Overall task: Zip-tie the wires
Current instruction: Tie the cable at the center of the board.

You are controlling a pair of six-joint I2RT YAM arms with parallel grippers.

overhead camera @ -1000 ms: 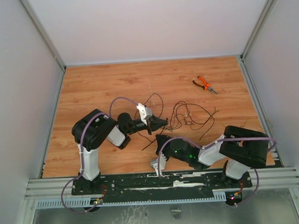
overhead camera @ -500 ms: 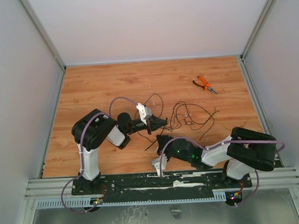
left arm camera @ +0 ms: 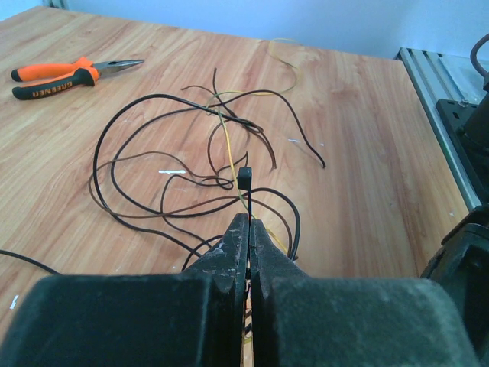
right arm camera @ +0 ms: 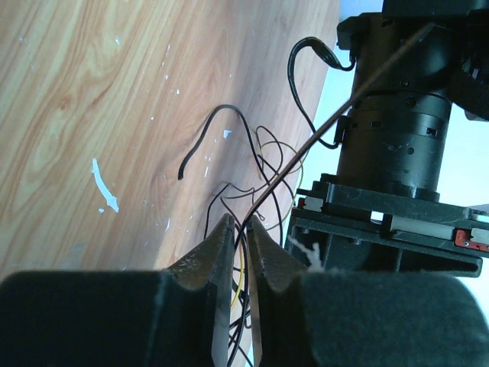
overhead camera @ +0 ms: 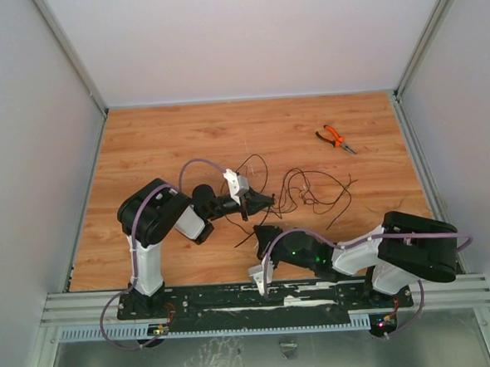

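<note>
The wires (overhead camera: 310, 188) lie as a loose tangle in the middle of the table (overhead camera: 167, 138), well apart from the pliers (overhead camera: 335, 138) at the far right. In the top view both arms meet at the near-left edge of this tangle.

The left end effector (left arm camera: 248, 223) is closed tightly on a thin black zip tie (left arm camera: 244, 177). The square head of the tie stands up just in front of the fingertips. The long axis of the tie follows the line of the fingers and points straight into the loops, which spread ahead of it and a little to both sides.

The right end effector (right arm camera: 239, 223) comes in from the near side, just beside the left one. Its jaws stand narrow, with a slim gap between them. Several strands run through or across this gap. One brown strand goes up and away from it, toward the body of the left arm (it moves with the fingertips, so it is pinched between them).

By judgement, the coming move depends on these strands lying across the axis of the tie. The right arm is the nearer one to gather them, and the left arm must keep the head of the tie free.
</note>
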